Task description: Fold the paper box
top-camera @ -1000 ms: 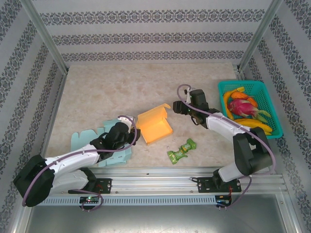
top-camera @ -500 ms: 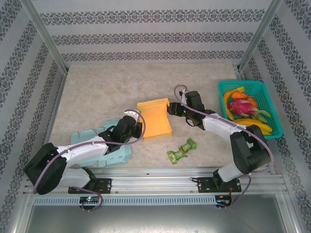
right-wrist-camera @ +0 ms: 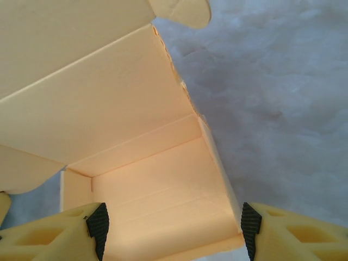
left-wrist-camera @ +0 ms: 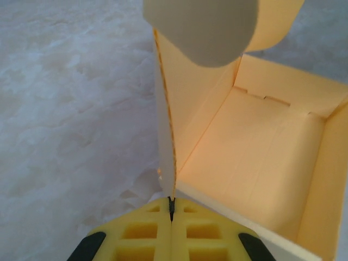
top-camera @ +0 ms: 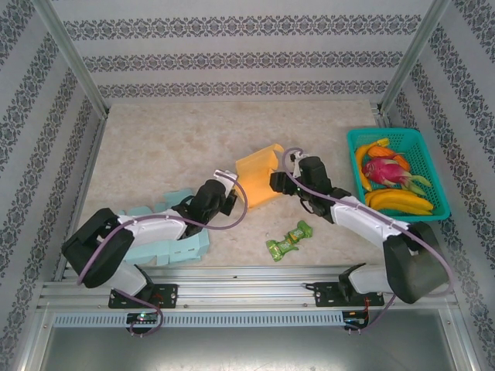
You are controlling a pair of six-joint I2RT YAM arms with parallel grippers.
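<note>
We are bracing the orange paper box, mid-table, for folding: our left gripper is pinching its nine o'clock wall, while our right gripper is standing open at its three o'clock side.

The top camera looks down from above and behind the near edge, taking in the whole table. Both wrist cameras sit very close, apparently facing each other from opposite sides, into the orange paper box, which all three views share.
</note>
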